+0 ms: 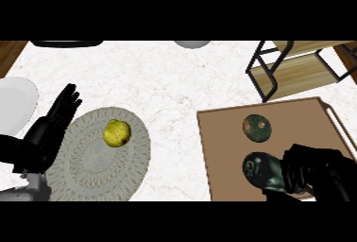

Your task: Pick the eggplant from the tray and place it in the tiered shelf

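Observation:
The eggplant (258, 169), dark and glossy, lies at the near end of the brown wooden tray (223, 156) on the right of the counter. My right hand (314, 165) is against its right side, fingers curled round it and hiding that end. The tiered shelf (300, 71), a black frame with light wooden boards, stands at the far right, beyond the tray. My left hand (52, 123) rests open at the left edge, fingers pointing up.
A round dark green fruit (257, 127) lies on the tray just beyond the eggplant. A woven round mat (90, 165) at the left carries a yellow fruit (117, 133). A white plate (14, 106) sits far left. A grey bowl (191, 44) is at the back.

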You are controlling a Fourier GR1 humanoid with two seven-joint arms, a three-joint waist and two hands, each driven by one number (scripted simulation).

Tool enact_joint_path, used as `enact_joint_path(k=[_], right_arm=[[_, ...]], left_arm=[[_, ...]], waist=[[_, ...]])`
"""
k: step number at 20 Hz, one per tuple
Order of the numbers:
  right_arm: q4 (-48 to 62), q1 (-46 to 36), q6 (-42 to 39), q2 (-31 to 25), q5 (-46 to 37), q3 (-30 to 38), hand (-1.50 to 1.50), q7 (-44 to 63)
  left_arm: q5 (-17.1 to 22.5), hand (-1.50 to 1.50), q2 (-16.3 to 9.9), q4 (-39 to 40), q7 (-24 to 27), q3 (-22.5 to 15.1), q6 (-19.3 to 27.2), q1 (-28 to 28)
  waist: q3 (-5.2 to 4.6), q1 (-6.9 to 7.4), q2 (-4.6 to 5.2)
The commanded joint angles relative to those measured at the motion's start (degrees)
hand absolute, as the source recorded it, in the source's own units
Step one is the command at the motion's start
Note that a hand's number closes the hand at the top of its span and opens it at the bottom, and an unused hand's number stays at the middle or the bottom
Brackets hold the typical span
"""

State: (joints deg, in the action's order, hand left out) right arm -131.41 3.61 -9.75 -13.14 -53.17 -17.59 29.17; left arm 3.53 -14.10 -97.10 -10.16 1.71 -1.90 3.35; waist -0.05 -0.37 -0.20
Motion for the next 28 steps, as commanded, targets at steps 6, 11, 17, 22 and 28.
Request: enact_joint_path(k=[6,11,17,22,28], right_arm=[[-6.4,-18.0,-9.0,4.8,2.6,6.3,1.5,13.1],[4.0,-33.0,-12.8,4.6,9.1,17.4,1.5,15.3],[14.0,-43.0,-10.3,2.0,14.2,25.4,1.5,12.9],[15.6,-44.6,-2.9,10.4,24.9,32.2,1.5,11.8],[27.3,-55.4,7.0,12.2,35.3,38.3,1.5,11.7]], left_arm=[[-0.3,0.0,0.3,-0.6,-1.7,0.0,-0.8,1.3],[-1.8,0.0,1.6,1.1,1.7,-0.2,-0.8,-0.7],[-4.4,0.0,3.5,1.3,-0.1,-1.7,0.9,2.1],[-1.2,0.0,1.6,1.8,1.2,0.7,-2.2,-0.1],[-1.4,0.0,1.4,2.6,2.3,1.0,-2.9,0.5]], waist=[[-0.03,0.69,0.13],[-0.01,0.86,0.23],[0.02,0.71,0.26],[0.14,0.97,0.48],[0.03,1.46,0.51]])
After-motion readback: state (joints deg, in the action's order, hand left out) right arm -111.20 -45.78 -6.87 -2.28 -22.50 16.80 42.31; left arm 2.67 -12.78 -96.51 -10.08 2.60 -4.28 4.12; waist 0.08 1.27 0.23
